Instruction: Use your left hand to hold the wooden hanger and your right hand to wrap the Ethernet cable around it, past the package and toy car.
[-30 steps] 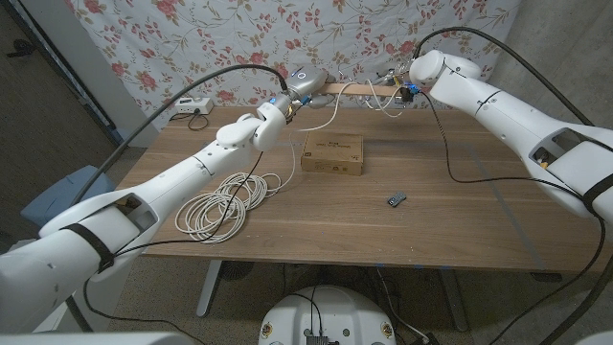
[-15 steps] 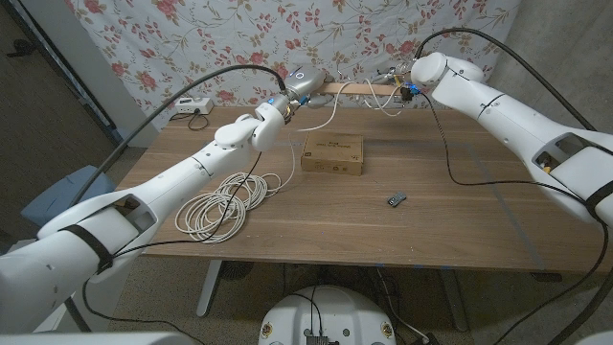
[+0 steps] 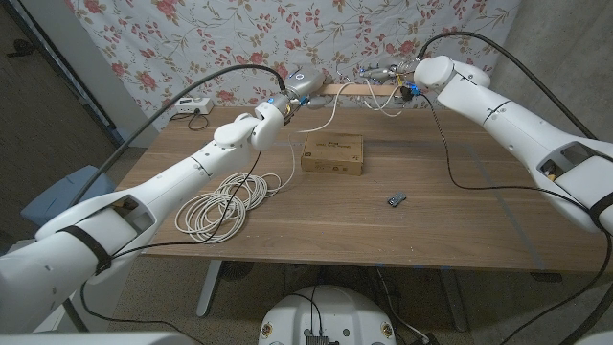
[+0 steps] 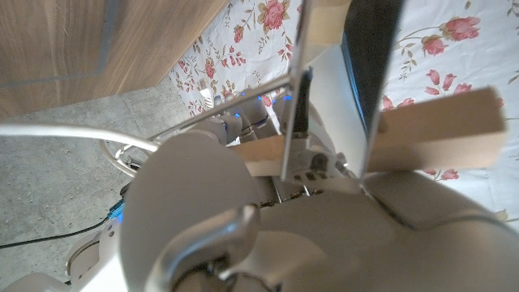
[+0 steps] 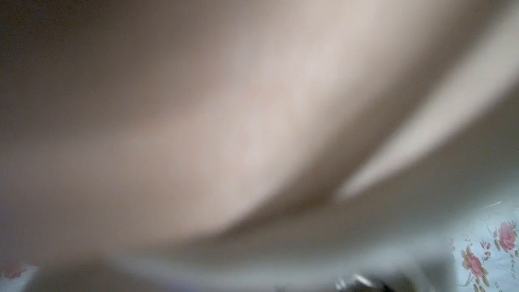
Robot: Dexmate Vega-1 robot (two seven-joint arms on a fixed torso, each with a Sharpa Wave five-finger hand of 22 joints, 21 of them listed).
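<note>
A white box-shaped device (image 3: 192,105) with a dark cable sits at the worktop's (image 3: 450,216) far left corner. Behind the worktop's far edge hangs a floral curtain (image 3: 192,43). A blue seat (image 3: 48,203) stands off its left edge.

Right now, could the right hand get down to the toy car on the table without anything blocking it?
Probably yes. The toy car lies alone on bare wood, apart from the package. But the right hand is up at the wooden hanger with the Ethernet cable, so it would have to leave that first.
</note>
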